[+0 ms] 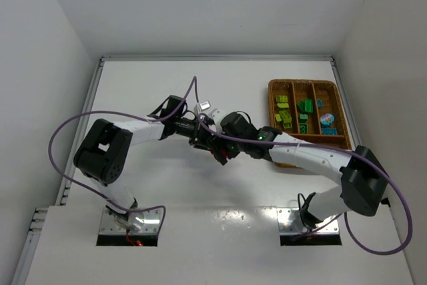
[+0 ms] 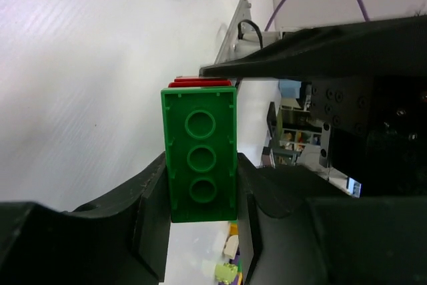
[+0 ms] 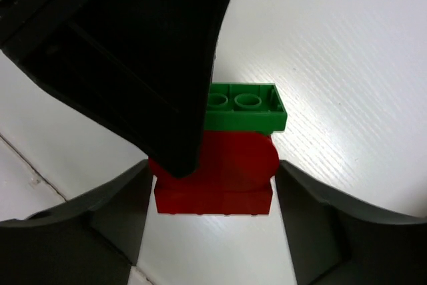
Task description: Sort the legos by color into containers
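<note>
My two grippers meet over the middle of the table. My left gripper (image 1: 211, 142) is shut on a dark green brick (image 2: 201, 158) and holds it by its long sides. A red brick (image 2: 199, 82) is stuck to the green one's far end. My right gripper (image 3: 212, 188) has a finger on each side of the red brick (image 3: 230, 171), touching its rounded part. The green brick (image 3: 247, 108) shows just beyond it. The wicker tray (image 1: 309, 83) stands at the far right. It holds lime green (image 1: 283, 101), dark green (image 1: 306, 106) and teal (image 1: 327, 119) bricks in separate compartments.
The left gripper's black finger (image 3: 133, 51) fills the upper left of the right wrist view. The right gripper's body (image 2: 320, 45) crosses the left wrist view. Purple cables loop around both arms. A white wall edge runs along the table's back and sides.
</note>
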`<control>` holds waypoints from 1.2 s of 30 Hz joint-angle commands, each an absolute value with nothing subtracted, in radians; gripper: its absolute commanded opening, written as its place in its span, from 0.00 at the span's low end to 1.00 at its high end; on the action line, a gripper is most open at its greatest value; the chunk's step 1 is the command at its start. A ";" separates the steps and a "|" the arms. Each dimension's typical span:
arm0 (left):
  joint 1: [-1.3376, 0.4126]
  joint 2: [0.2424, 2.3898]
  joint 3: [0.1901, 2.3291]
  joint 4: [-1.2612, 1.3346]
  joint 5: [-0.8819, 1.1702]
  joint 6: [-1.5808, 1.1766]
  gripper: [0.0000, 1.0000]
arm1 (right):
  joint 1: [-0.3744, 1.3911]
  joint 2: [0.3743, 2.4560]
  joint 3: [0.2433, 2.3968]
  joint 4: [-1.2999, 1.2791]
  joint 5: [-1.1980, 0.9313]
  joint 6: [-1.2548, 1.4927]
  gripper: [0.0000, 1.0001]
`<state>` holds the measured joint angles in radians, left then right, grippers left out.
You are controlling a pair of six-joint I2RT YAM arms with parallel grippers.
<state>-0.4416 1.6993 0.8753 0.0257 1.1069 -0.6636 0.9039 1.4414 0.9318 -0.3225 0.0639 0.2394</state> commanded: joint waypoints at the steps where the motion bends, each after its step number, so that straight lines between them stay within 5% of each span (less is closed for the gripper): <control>1: -0.439 1.698 0.920 0.057 1.178 -0.657 0.04 | 0.899 1.440 0.988 -0.259 0.077 0.253 0.76; 4: -0.378 1.698 0.920 0.048 1.161 -0.657 0.00 | 0.879 1.385 1.017 -0.296 0.101 0.290 0.91; 12: -0.226 1.580 0.870 0.179 1.137 -0.768 0.00 | 0.645 1.184 0.849 -0.117 -0.231 0.564 0.78; 19: -0.215 1.520 0.859 0.357 1.160 -0.900 0.00 | 0.561 1.319 0.713 0.316 -0.627 0.822 0.87; 25: -0.215 1.497 0.868 0.377 1.180 -0.919 0.00 | 0.529 1.439 0.690 0.651 -0.721 1.000 0.89; 31: -0.215 1.488 0.887 0.327 1.190 -0.896 0.00 | 0.499 1.545 0.718 0.873 -0.758 1.120 0.67; 36: -0.215 1.474 0.887 0.305 1.200 -0.876 0.00 | 0.489 1.627 0.764 0.929 -0.788 1.163 0.59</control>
